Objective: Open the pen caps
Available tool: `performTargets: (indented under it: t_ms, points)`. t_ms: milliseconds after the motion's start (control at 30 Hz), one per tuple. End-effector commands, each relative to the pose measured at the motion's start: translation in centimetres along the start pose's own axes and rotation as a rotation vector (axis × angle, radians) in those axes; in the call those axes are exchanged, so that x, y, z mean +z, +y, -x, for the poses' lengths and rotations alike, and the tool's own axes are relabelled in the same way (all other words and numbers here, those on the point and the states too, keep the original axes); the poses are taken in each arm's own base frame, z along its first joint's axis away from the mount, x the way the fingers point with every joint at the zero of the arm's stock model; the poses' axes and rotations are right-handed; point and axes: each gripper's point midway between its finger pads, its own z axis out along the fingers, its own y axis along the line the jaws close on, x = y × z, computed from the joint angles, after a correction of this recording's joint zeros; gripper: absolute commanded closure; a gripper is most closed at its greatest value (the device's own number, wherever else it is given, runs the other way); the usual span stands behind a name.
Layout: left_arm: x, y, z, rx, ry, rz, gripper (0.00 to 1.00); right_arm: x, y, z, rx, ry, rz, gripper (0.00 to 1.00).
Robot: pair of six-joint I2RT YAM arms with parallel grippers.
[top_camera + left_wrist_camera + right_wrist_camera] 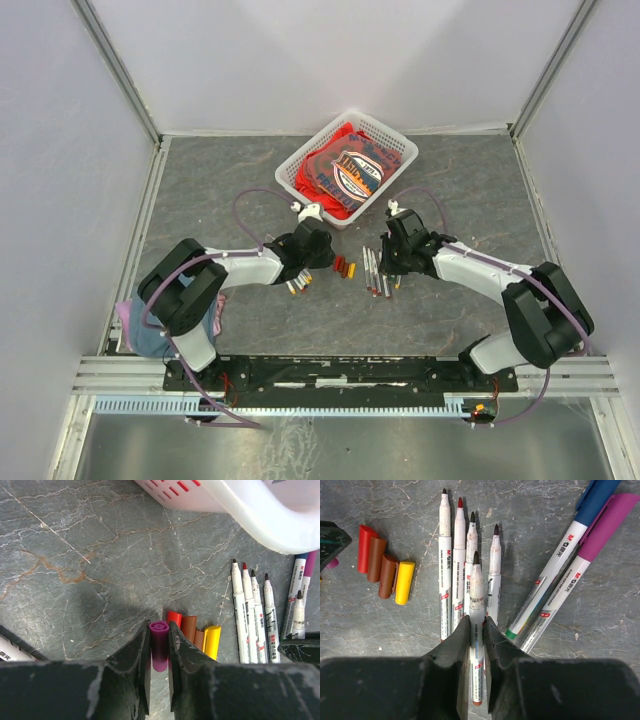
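Observation:
My left gripper (159, 630) is shut on a purple pen cap (159, 650), held just above the table beside a row of loose caps: red (174, 617), two brown (189, 627) and yellow (212, 641). The same row shows in the right wrist view (385, 567) and in the top view (343, 267). My right gripper (476, 622) is shut on an uncapped white pen (476, 590) with a dark tip, held over several uncapped pens (455, 555) lying side by side. In the top view the left gripper (318, 255) and right gripper (388, 262) flank the caps.
Two capped pens, one blue (592, 500) and one purple (610, 517), lie right of the uncapped row. More pens (298, 283) lie near the left gripper. A white basket (310, 142) with red cloth stands behind. A cloth (140, 325) lies by the left arm's base.

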Motion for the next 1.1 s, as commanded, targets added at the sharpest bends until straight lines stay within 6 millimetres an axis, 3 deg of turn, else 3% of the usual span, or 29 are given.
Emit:
performTargets:
  t_ms: [0, 300, 833, 1067]
  points:
    - [0.6, -0.7, 1.0, 0.040, -0.031, -0.004, 0.78, -0.1, 1.2, 2.8, -0.006, -0.082, 0.016, 0.81]
    - [0.8, -0.6, 0.7, 0.040, -0.021, 0.003, 0.69, 0.5, 1.3, 2.8, -0.009, -0.077, 0.012, 0.78]
    - [0.4, -0.9, 1.1, 0.036, -0.033, -0.004, 0.68, 0.8, 1.2, 2.6, -0.013, -0.070, -0.003, 0.73]
    - [-0.1, -1.4, 1.7, 0.033, -0.050, -0.021, 0.68, -1.6, 1.6, 3.9, -0.015, -0.136, 0.009, 0.73]
